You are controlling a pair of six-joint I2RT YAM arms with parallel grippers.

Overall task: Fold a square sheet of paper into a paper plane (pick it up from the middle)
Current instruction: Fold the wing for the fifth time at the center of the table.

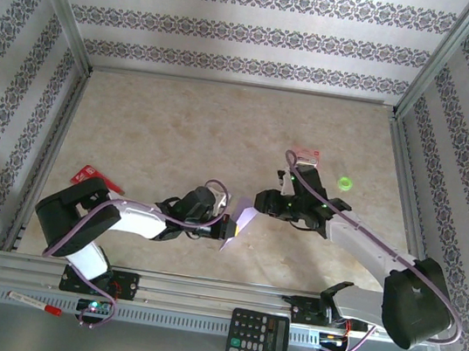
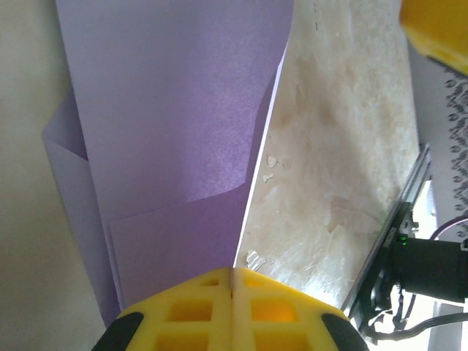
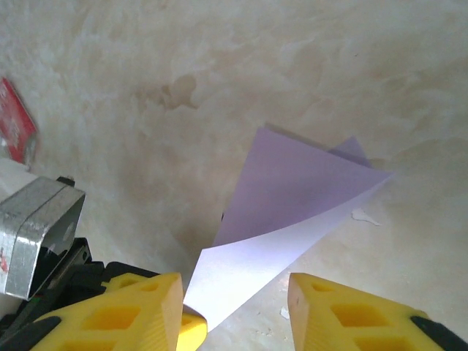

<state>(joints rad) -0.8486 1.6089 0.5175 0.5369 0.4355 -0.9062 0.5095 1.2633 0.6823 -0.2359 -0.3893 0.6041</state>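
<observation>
1. Left gripper (image 1: 223, 227): its yellow fingers (image 2: 183, 318) are pressed together on the folded lavender paper (image 2: 183, 146), which extends straight out from its tips.
2. The paper spans the gap between the two grippers.
3. Right gripper (image 3: 234, 287): jaws apart, with the paper's corner lying between them, close to one finger.

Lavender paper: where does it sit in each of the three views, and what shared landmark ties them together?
Top external: lavender paper at centre, between the left gripper and the right gripper.
Left wrist: upper left and centre, reaching down into the shut left gripper.
Right wrist: lower centre, its near corner between the right gripper's open fingers.
Shared landmark: the pale marbled tabletop beneath the paper.
</observation>
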